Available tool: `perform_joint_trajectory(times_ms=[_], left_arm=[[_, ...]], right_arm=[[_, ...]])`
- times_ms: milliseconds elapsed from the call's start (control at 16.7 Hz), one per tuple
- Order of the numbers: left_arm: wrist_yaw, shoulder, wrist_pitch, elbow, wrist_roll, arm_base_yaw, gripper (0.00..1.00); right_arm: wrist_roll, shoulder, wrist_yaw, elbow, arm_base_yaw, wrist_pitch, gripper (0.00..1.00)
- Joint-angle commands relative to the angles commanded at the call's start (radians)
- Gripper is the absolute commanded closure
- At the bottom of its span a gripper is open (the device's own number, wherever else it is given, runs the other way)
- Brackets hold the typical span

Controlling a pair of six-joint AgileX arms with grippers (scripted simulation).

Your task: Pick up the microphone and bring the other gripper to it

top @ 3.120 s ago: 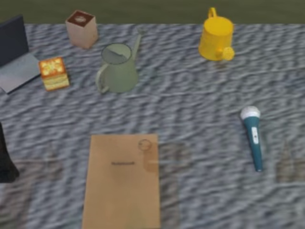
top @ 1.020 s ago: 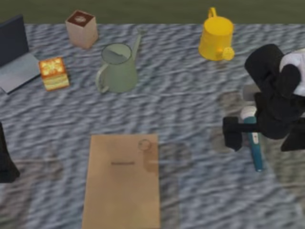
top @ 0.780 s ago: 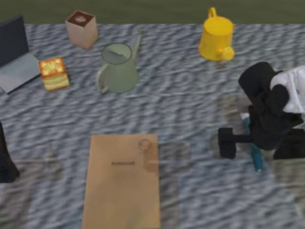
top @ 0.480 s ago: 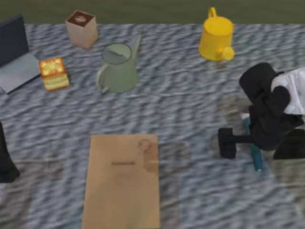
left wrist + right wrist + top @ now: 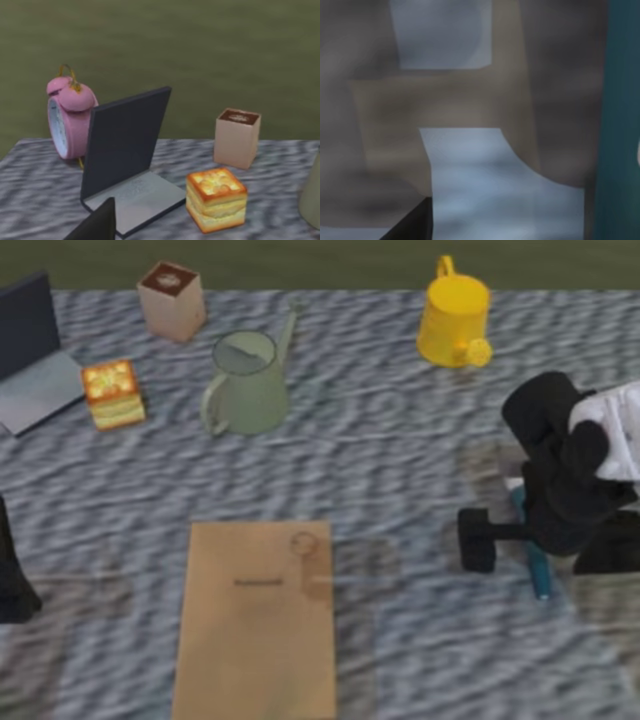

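While our right gripper is straddling the microphone with jaws released, we're centring on the teal handle before clenching.

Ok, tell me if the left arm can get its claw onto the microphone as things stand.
Probably not yet. The left claw sits parked at the table's left edge, while the microphone lies far right on the table, mostly covered by the right claw lowered over it. Only parts of the teal handle and white head show.

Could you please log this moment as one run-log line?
right pincer: low over slim teal-handled microphone, on table | left pincer: parked, table's left edge
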Motion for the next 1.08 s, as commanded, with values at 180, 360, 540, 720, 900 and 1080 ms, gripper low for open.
perform_joint_trajectory(times_ms=[180, 360, 540, 720, 900, 1080], left_arm=[[0.000, 0.000, 0.000, 0.000, 0.000, 0.000, 0.00], [0.000, 0.000, 0.000, 0.000, 0.000, 0.000, 0.00], [0.000, 0.000, 0.000, 0.000, 0.000, 0.000, 0.00], [0.000, 0.000, 0.000, 0.000, 0.000, 0.000, 0.00], [0.000, 0.000, 0.000, 0.000, 0.000, 0.000, 0.00], [0.000, 0.000, 0.000, 0.000, 0.000, 0.000, 0.00]], right_arm=[[0.000, 0.000, 0.000, 0.000, 0.000, 0.000, 0.68], [0.000, 0.000, 0.000, 0.000, 0.000, 0.000, 0.90], [0.000, 0.000, 0.000, 0.000, 0.000, 0.000, 1.00], [0.000, 0.000, 0.000, 0.000, 0.000, 0.000, 1.00], [0.000, 0.000, 0.000, 0.000, 0.000, 0.000, 1.00], [-0.014, -0.070, 0.016, 0.024, 0.004, -0.028, 1.00]])
